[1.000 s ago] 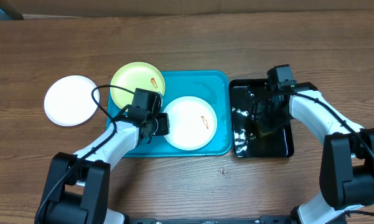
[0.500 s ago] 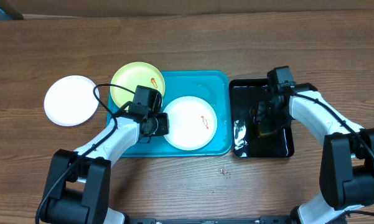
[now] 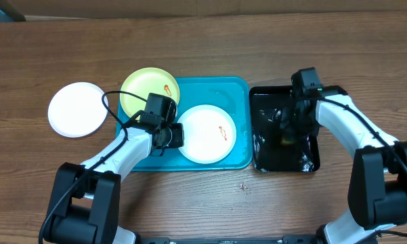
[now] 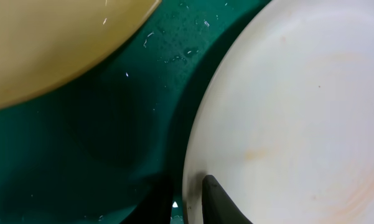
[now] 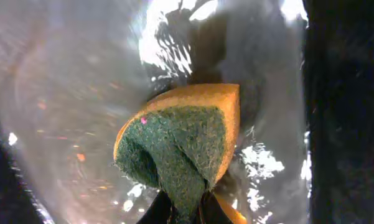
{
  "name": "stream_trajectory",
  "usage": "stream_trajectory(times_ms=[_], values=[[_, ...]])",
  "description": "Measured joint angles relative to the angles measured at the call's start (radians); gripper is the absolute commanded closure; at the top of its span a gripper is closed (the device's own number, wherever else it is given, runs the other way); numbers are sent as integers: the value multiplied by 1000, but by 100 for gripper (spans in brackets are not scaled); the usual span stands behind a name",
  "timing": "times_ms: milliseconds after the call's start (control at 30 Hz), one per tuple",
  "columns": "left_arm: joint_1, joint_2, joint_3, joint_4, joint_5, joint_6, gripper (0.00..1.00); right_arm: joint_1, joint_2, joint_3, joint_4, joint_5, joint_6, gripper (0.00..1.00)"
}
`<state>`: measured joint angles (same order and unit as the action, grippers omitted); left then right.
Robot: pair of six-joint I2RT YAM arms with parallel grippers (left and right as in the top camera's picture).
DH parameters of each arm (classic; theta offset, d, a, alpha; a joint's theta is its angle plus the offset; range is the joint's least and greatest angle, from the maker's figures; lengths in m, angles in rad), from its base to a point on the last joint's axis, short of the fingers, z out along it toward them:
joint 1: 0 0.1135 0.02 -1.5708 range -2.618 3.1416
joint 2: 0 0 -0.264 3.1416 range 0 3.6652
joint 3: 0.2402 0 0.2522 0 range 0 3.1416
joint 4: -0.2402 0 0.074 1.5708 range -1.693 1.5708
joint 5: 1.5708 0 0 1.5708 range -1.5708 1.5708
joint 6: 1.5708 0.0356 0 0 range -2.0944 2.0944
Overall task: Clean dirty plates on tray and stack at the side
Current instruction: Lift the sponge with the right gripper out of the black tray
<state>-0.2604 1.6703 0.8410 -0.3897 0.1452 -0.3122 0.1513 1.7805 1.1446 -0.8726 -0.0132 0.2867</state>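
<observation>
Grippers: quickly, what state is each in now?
Left gripper: part open at the rim of the white plate in the tray.
Right gripper: shut on the sponge.

Likely a robotics lab: arms (image 3: 345, 125) at a wooden table (image 3: 257, 41).

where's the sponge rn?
The sponge is pinched in the right gripper, as the right wrist view shows. It is over the black tray on the table's right side, next to the blue tray.
</observation>
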Motion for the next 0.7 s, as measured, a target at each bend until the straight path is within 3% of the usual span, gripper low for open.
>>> stream_trajectory(times_ms=[333, 700], values=[[0, 0, 5, -16, 0, 0, 96, 69, -26, 2, -23, 179, 0, 96], [0, 0, 48, -117, -22, -17, 95, 120, -26, 62, -44, 253, -3, 96]])
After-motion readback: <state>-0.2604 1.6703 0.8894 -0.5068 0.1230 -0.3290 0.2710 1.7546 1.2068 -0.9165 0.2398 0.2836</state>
